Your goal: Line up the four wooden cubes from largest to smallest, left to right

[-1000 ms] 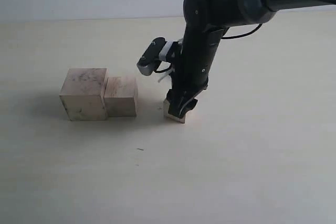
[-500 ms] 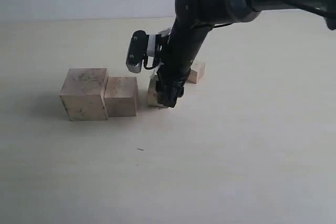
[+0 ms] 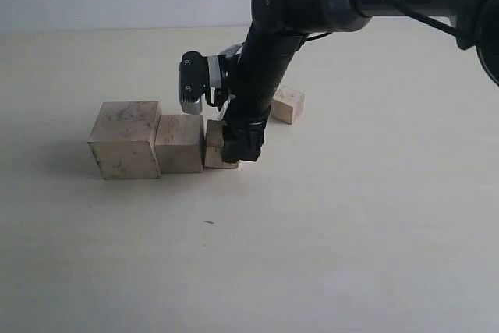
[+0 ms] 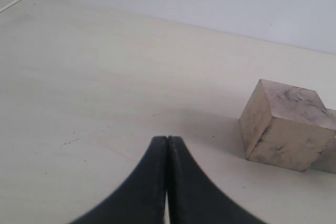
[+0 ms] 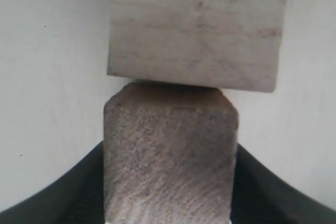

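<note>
We have the third-largest cube [image 3: 213,146] clenched in our right gripper [image 3: 238,149], its left face touching the second-largest cube [image 3: 179,143], while the smallest cube [image 3: 288,104] lies behind, to the gripper's right.

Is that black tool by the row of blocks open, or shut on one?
Shut on the third cube: in the right wrist view, the right tool has fingers pressed against both its sides.

The second cube [image 3: 179,143] blocks ahead of the right hand [image 3: 236,148], touching its gripped third cube [image 3: 212,146]; the smallest cube [image 3: 287,104] stands near behind; open desk [image 3: 351,216] alongside.
</note>
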